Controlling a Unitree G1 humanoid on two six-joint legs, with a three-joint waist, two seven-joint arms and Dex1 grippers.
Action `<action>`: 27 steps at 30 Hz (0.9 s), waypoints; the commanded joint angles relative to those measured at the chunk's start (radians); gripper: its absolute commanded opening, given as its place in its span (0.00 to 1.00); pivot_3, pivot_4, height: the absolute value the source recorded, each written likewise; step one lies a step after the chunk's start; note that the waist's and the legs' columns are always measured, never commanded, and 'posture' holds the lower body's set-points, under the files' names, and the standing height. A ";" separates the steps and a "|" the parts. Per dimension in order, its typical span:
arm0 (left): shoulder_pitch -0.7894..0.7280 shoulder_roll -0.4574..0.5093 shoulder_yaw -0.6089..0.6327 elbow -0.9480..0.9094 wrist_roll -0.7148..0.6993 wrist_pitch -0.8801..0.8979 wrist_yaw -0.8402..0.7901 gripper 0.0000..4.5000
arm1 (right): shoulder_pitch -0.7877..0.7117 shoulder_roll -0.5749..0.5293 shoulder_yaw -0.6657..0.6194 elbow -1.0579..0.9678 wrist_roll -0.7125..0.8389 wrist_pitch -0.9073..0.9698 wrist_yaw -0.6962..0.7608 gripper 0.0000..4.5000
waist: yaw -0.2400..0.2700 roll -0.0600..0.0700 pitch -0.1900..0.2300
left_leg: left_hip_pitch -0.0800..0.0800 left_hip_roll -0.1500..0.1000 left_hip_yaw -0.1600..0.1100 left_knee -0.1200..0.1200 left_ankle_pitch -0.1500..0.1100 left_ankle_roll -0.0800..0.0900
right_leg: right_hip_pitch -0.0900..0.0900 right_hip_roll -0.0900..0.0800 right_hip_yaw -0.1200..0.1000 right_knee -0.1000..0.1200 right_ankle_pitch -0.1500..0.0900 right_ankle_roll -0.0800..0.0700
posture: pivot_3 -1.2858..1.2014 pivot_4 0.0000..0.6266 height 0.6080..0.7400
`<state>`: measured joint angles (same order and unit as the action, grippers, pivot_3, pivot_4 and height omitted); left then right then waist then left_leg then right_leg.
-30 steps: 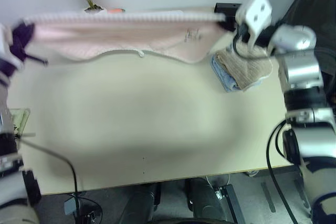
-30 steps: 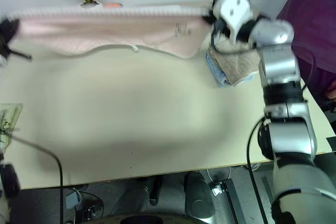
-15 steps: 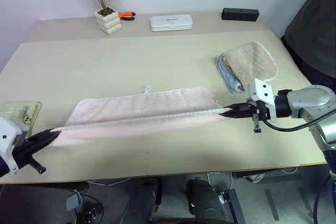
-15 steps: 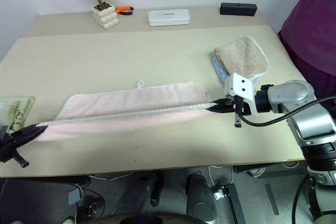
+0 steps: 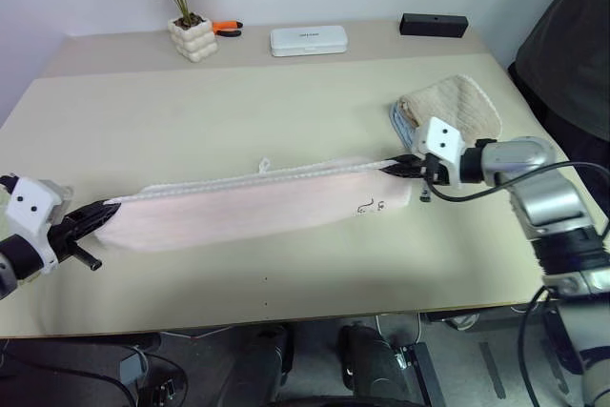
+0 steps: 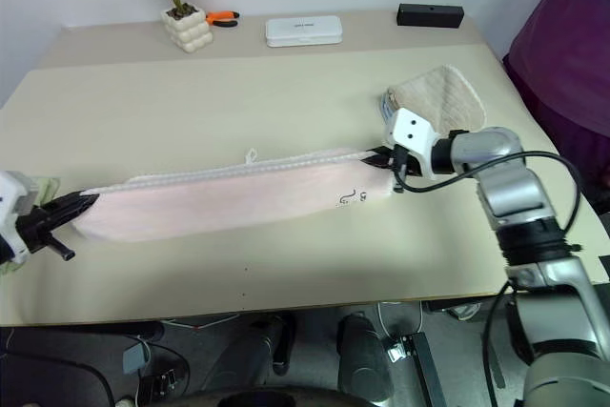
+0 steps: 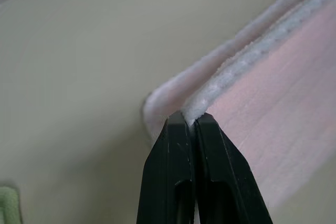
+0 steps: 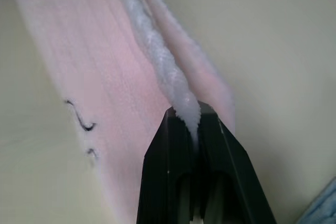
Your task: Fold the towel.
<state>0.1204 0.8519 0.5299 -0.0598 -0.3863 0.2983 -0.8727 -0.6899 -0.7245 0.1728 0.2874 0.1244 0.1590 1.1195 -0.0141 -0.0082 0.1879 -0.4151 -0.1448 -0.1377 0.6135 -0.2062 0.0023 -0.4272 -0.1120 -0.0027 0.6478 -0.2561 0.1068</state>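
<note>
The pale pink towel (image 5: 257, 205) lies folded lengthwise in a long band across the table, its small dark embroidered figure (image 5: 370, 205) near the right end. My left gripper (image 5: 103, 211) is shut on the towel's left-end edge, low over the table; the left wrist view shows its black fingers (image 7: 178, 171) pinching the white hem of the towel (image 7: 273, 108). At the right end my right gripper (image 5: 398, 166) is shut on the towel's upper corner. In the right wrist view its fingers (image 8: 173, 166) clamp the fluffy edge of the towel (image 8: 84, 66).
A beige folded towel (image 5: 456, 108) over a blue cloth lies just behind my right gripper. A light green cloth (image 6: 38, 188) sits at the left table edge. A potted plant (image 5: 189, 26), orange pliers (image 5: 227, 26), a white case (image 5: 307, 40) and a black box (image 5: 434, 24) line the far edge. A person (image 5: 572, 45) stands at right.
Both grippers came down and back with the towel's edge. The raised, stretched towel now lies on the table, its upper layer laid over the lower one and the embroidered figure facing up.
</note>
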 commanded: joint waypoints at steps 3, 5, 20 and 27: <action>-0.074 0.002 -0.057 0.107 0.063 -0.072 0.026 0.00 | -0.092 0.065 0.012 0.156 -0.062 -0.108 -0.037 0.01 | 0.000 0.000 0.000 | 0.000 0.000 0.000 0.000 0.000 0.000 | 0.000 0.000 0.000 0.000 0.000 0.000 | 0.52 0.24 1.00; -0.099 -0.003 -0.072 0.137 0.074 -0.085 0.039 0.00 | -0.113 0.087 0.016 0.206 -0.078 -0.134 -0.049 0.01 | 0.000 0.000 0.000 | 0.000 0.000 0.000 0.000 0.000 0.000 | 0.000 0.000 0.000 0.000 0.001 0.001 | 0.52 0.24 1.00; -0.084 -0.048 0.006 0.131 0.023 -0.057 0.137 0.75 | -0.113 0.069 -0.079 0.205 -0.074 -0.142 -0.113 0.75 | -0.003 0.000 0.000 | 0.000 0.000 0.000 0.000 0.000 0.000 | -0.001 0.001 0.000 0.002 0.002 0.001 | 0.52 0.24 1.00; -0.048 -0.137 0.033 -0.142 -0.084 -0.003 0.199 0.76 | 0.111 0.003 -0.258 -0.209 0.141 0.253 -0.131 0.97 | 0.011 0.000 0.000 | 0.000 0.000 -0.001 0.001 0.000 0.000 | 0.000 0.000 0.000 0.001 0.002 0.001 | 0.52 0.24 1.00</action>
<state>0.0765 0.7231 0.5699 -0.0921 -0.4346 0.2867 -0.6880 -0.6068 -0.7168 -0.0300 0.2023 0.1838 0.3039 1.0033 -0.0028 -0.0086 0.1876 -0.4150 -0.1448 -0.1386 0.6145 -0.2064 0.0026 -0.4266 -0.1116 -0.0025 0.6491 -0.2544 0.1080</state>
